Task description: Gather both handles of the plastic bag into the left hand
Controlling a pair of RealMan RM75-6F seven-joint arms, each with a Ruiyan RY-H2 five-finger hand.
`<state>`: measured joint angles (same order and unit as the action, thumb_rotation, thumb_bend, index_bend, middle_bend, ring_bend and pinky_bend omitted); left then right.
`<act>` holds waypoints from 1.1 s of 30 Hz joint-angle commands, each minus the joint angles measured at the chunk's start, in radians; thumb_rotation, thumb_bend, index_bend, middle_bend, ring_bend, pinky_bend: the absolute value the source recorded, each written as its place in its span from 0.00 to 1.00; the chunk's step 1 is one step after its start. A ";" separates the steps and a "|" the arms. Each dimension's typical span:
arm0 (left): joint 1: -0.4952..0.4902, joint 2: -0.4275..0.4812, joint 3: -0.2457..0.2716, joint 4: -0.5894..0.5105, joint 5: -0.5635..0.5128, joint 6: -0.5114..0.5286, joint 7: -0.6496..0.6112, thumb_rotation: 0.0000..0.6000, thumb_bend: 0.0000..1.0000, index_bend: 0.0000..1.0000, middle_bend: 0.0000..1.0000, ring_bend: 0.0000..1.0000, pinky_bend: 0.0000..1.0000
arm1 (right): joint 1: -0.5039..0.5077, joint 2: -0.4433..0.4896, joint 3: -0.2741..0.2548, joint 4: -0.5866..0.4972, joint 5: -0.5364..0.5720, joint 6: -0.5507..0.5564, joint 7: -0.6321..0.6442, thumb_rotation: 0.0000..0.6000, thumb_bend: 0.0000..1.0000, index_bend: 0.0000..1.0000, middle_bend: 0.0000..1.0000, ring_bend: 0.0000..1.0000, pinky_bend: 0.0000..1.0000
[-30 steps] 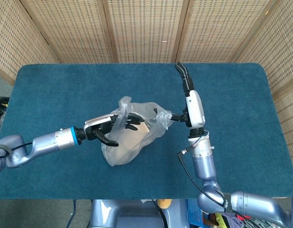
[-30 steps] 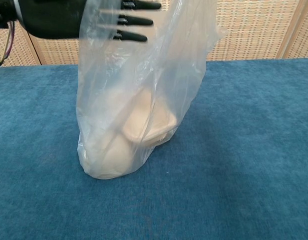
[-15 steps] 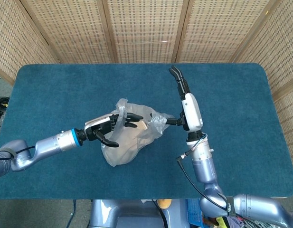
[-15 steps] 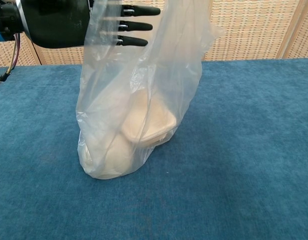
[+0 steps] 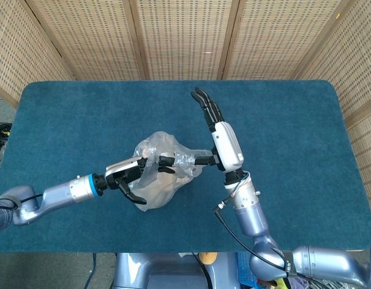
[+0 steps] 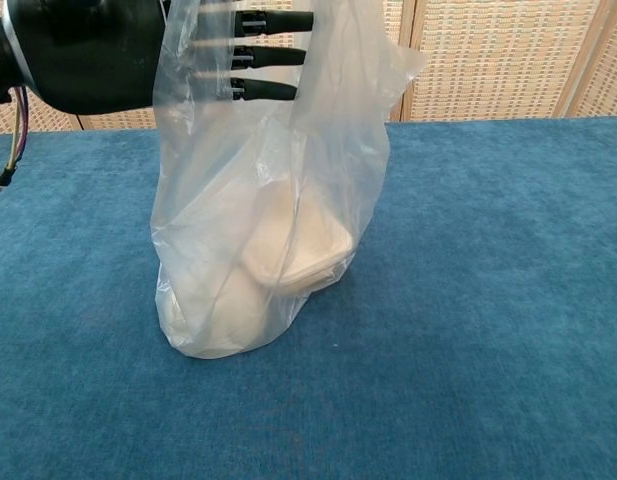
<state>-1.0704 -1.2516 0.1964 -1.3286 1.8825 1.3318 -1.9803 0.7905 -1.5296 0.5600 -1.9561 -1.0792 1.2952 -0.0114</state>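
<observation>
A clear plastic bag (image 5: 156,180) (image 6: 273,200) stands on the blue table with a beige container (image 6: 298,248) inside. My left hand (image 5: 130,173) (image 6: 83,50) is level with the bag's top on its left side. Its fingers (image 6: 271,55) are stretched out straight through the left handle, so the plastic drapes over them, and the thumb hangs apart below. My right hand (image 5: 223,144) shows only in the head view, at the bag's right. Its dark thumb holds the right handle, close to the left hand's fingertips.
The blue cloth table (image 5: 293,120) (image 6: 508,300) spreads wide on all sides of the bag. Woven wicker screens (image 5: 185,36) close off the far edge. The right forearm (image 5: 248,211) rises from the near table edge.
My right hand has swung left with the right handle, drawing the bag's mouth narrow. The left hand has shifted slightly nearer the robot, its fingers still straight.
</observation>
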 commanded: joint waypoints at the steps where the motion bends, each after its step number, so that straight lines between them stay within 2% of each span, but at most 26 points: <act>1: 0.004 -0.001 -0.001 -0.010 0.000 0.004 0.023 0.94 0.10 0.16 0.08 0.06 0.06 | 0.008 -0.006 0.005 -0.001 0.008 0.002 -0.008 1.00 0.00 0.00 0.00 0.00 0.00; 11: -0.008 -0.030 -0.051 -0.067 -0.070 -0.067 0.125 0.94 0.10 0.15 0.08 0.06 0.06 | 0.046 -0.018 0.032 -0.019 0.056 -0.001 -0.042 1.00 0.00 0.00 0.00 0.00 0.00; 18: 0.001 -0.046 -0.073 -0.079 -0.081 -0.056 0.159 0.94 0.10 0.15 0.08 0.06 0.06 | 0.054 -0.017 0.021 -0.010 0.064 -0.007 -0.053 1.00 0.00 0.00 0.00 0.00 0.00; 20: 0.016 -0.051 -0.081 -0.084 -0.091 -0.049 0.210 0.93 0.10 0.15 0.08 0.06 0.05 | 0.050 -0.012 0.017 -0.015 0.062 -0.008 -0.046 1.00 0.00 0.00 0.00 0.00 0.00; 24: 0.036 -0.051 -0.084 -0.101 -0.095 -0.053 0.332 0.79 0.10 0.14 0.06 0.03 0.00 | 0.043 0.001 0.015 -0.017 0.053 -0.007 -0.038 1.00 0.00 0.00 0.00 0.00 0.00; 26: 0.039 -0.044 -0.073 -0.108 -0.076 -0.055 0.359 0.78 0.10 0.13 0.04 0.02 0.00 | 0.041 0.007 0.016 -0.016 0.057 -0.010 -0.032 1.00 0.00 0.00 0.00 0.00 0.00; 33: 0.053 -0.053 -0.082 -0.105 -0.060 -0.024 0.391 0.91 0.10 0.09 0.01 0.02 0.00 | 0.040 0.014 0.009 -0.014 0.056 -0.012 -0.027 1.00 0.00 0.00 0.00 0.00 0.00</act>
<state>-1.0204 -1.3015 0.1173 -1.4340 1.8178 1.3009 -1.5834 0.8303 -1.5162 0.5697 -1.9701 -1.0234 1.2830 -0.0387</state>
